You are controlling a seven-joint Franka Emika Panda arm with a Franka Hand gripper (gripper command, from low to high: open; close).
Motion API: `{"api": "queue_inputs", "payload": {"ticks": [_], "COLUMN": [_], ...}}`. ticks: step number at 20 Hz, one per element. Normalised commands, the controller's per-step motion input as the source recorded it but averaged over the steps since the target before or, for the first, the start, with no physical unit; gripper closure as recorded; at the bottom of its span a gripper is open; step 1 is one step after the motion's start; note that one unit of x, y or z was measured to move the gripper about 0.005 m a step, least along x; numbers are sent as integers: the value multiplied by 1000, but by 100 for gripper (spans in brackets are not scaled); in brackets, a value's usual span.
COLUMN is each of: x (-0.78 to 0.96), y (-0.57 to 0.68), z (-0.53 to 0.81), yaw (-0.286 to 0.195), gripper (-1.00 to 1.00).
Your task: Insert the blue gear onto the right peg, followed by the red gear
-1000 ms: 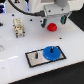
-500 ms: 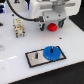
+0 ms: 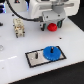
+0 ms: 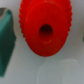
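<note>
The blue gear (image 3: 52, 53) lies flat on the right end of the black-framed grey plate (image 3: 35, 61), over the right peg, whose tip shows through its centre hole. The left peg (image 3: 36, 56) stands bare. The red gear (image 3: 51, 26) lies on the white table behind the plate. My gripper (image 3: 50, 23) hangs right over it. In the wrist view the red gear (image 4: 45, 27) with its dark centre hole fills the upper middle. One finger (image 4: 5, 42) shows at one edge and a sliver of the other at the opposite edge. Both stand clear of the gear, so the gripper is open.
A small beige and white object (image 3: 19, 27) stands on the table at the exterior view's left. The white table's front edge (image 3: 50, 77) runs below the plate. The arm's white body (image 3: 50, 9) fills the top.
The gripper has sunk slightly toward the red gear. The blue gear and the plate have not moved.
</note>
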Motion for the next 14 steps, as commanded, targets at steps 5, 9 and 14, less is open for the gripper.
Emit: {"api": "queue_inputs", "payload": {"ticks": [5,9,14], "x": [-45,281,542], "y": [69,11,-156], "z": [257,566,523], "yaw": [0,0,0], "gripper": [100,100,100]}}
